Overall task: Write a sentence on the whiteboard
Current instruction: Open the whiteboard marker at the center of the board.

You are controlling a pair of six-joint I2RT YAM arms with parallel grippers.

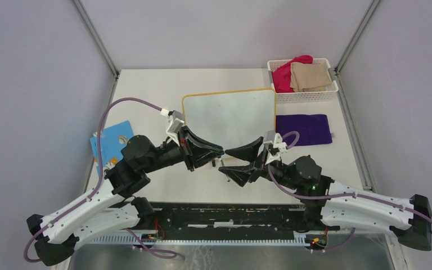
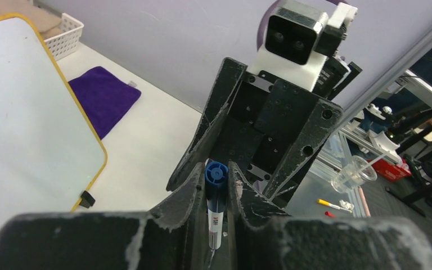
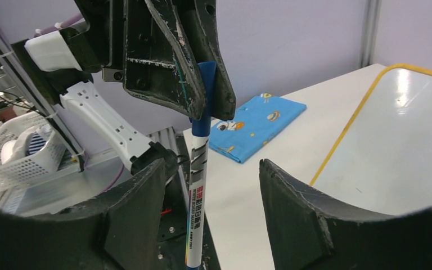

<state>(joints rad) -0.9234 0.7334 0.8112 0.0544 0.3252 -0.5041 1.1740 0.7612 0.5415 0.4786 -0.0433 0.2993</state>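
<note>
Right wrist view shows the blue marker [image 3: 198, 191] clamped at its cap end by the left gripper [image 3: 207, 112], barrel hanging lengthwise, untouched, between the parted jaws of the right gripper [image 3: 212, 167].

place: robot lab | cues: aluminium frame posts [image 1: 94, 36], plain walls [image 1: 28, 84], white table [image 1: 146, 84]

I lose the tip of the marker [image 3: 197, 180] below the right wrist view's bottom edge — and the whiteboard [image 2: 28, 112] runs off my left wrist view.
</note>
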